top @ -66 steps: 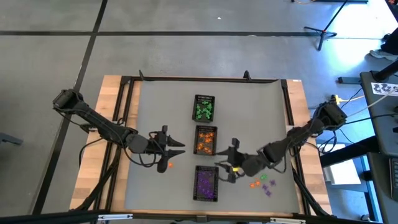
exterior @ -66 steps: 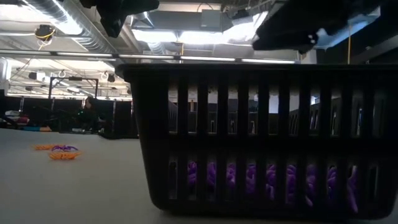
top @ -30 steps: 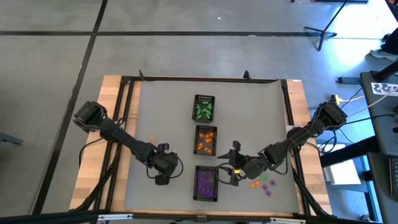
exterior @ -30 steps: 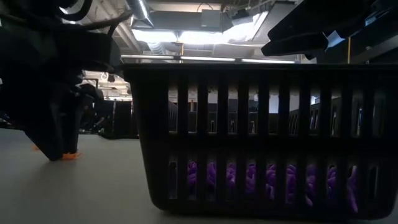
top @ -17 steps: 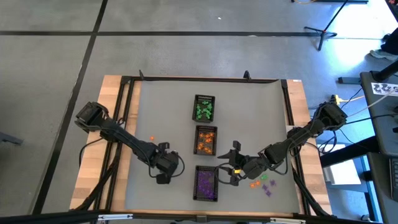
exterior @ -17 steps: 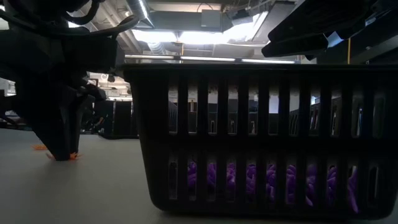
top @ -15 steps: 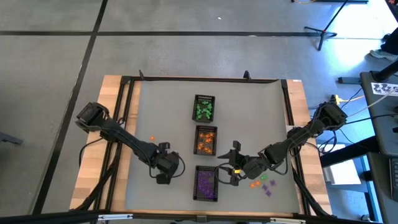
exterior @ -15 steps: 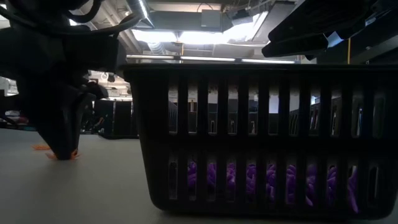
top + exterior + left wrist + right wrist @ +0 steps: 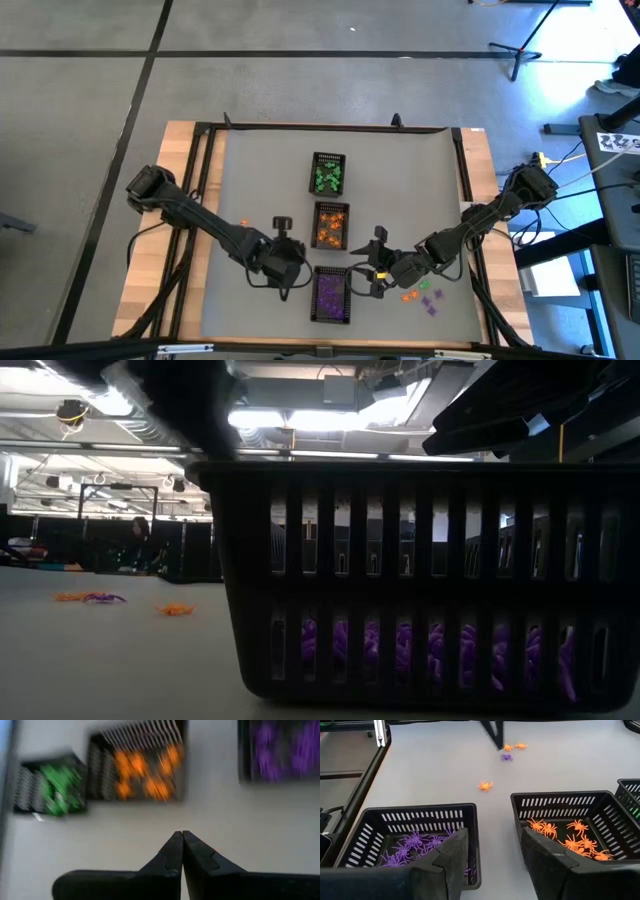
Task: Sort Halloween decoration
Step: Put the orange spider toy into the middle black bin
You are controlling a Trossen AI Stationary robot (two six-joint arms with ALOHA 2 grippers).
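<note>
High view: I see even, diffuse light on the flat grey table top (image 9: 250,180); no glare, only soft shadows.
Low view: I read it as backlit. Bright ceiling strip lights (image 9: 300,418) glare at the top; the black slotted plastic basket (image 9: 420,580) is nearly a silhouette, its purple contents dim.
Left wrist view: I get heavy motion blur; the orange-filled black tray (image 9: 137,767) and its neighbours smear, while the dark pointed fingers (image 9: 172,852) stay fairly sharp.
Right wrist view: I find it bright and crisp; the near dark fingers (image 9: 452,855) are slightly soft.
</note>
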